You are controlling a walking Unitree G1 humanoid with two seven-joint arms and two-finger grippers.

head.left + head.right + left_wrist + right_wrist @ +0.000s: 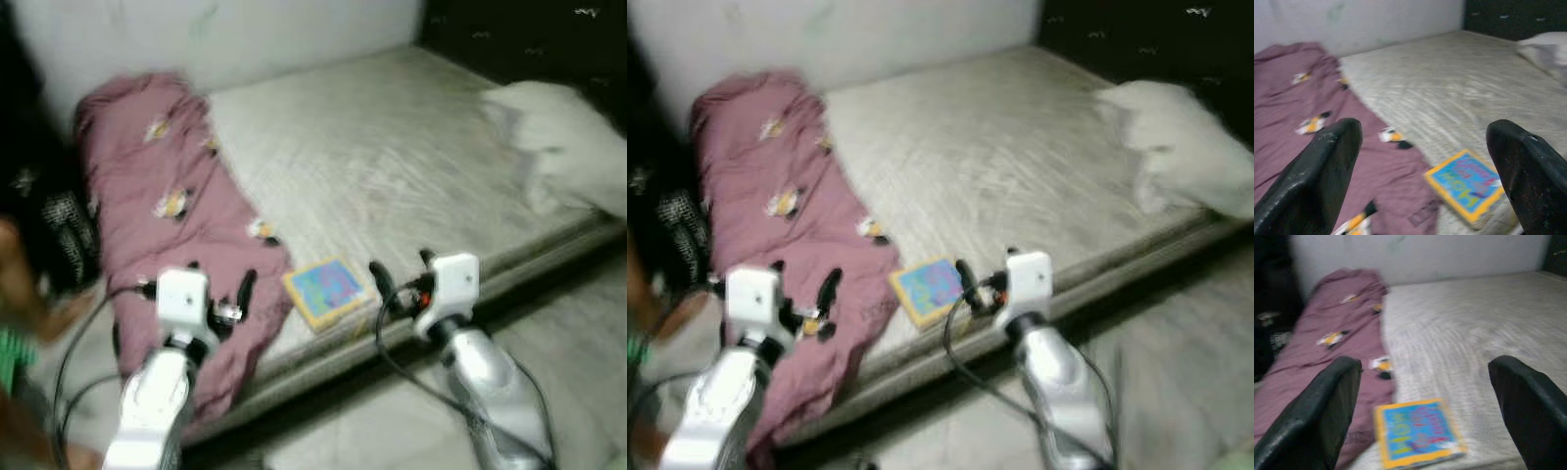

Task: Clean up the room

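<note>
Right wrist view: right gripper (1422, 406) fingers spread, empty, aimed at the book (1418, 432) lying at the mattress (392, 157) edge beside the pink blanket (167, 225). Left gripper (220, 284) likewise spread (over blanket). Approach step, probably; next, turn left, leaving book lying.

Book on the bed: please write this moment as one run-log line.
book: flat at mattress edge | left claw: open | right claw: open

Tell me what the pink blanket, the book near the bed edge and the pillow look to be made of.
Pink blanket: soft matte fabric, judging by its folds and printed figures. Book: likely paper or card with a printed colour cover; it lies flat with stiff edges, but blur hides any gloss. Pillow: pale cloth, probably stuffed, given its rounded, creased shape.
</note>
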